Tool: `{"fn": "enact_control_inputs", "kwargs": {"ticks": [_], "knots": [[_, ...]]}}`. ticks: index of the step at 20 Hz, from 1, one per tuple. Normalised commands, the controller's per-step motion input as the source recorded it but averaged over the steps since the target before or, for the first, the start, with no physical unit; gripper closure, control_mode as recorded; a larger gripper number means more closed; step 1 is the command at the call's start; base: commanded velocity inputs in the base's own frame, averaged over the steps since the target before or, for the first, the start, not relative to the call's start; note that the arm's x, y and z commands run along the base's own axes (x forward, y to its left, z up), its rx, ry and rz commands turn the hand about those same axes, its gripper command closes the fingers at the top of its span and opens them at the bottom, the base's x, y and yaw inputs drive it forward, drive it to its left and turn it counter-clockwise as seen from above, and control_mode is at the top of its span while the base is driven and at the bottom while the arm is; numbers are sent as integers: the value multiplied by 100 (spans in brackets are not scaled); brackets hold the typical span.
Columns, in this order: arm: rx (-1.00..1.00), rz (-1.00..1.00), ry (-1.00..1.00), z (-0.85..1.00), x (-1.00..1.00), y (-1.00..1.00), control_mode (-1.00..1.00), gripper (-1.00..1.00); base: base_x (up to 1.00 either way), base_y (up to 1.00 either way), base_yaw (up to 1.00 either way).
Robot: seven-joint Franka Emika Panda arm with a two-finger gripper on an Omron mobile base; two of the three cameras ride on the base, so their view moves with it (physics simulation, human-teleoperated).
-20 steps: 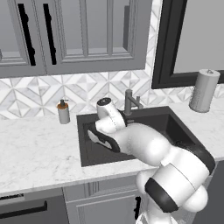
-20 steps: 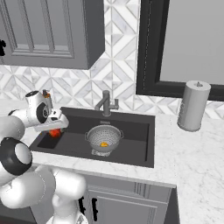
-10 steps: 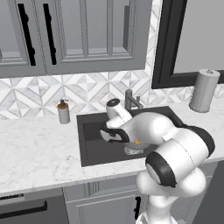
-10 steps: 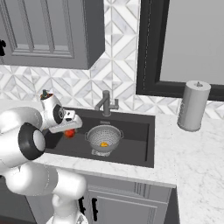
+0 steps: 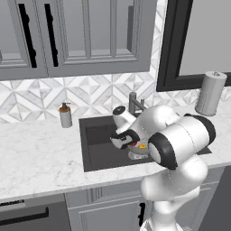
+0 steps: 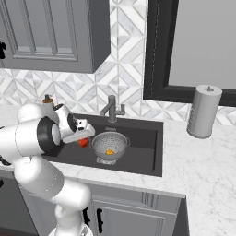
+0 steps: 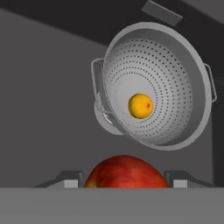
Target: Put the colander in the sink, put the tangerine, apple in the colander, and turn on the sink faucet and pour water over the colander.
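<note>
The claw pinches the red apple between its two tips, above the dark sink and just beside the colander. The colander stands in the sink near the faucet, and the tangerine lies in its middle.

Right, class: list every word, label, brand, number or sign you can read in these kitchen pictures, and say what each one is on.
None: no readable text anywhere. The soap dispenser, paper towel roll, colander, apple and cabinets are all unmarked.
</note>
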Motion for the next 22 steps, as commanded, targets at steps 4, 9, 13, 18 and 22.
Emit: {"fn": "enact_control_inputs", "kwargs": {"ticks": [4, 9, 13, 18, 22], "knots": [[0, 0, 0, -13, 37, -37, -100, 100, 0, 0, 0], [0, 0, 0, -10, 47, -28, -100, 100, 0, 0, 0], [0, 0, 0, -27, 52, -18, -100, 100, 0, 0, 0], [0, 0, 0, -42, 30, -13, -100, 100, 0, 0, 0], [0, 0, 0, -34, 9, -9, -100, 100, 0, 0, 0]]}}
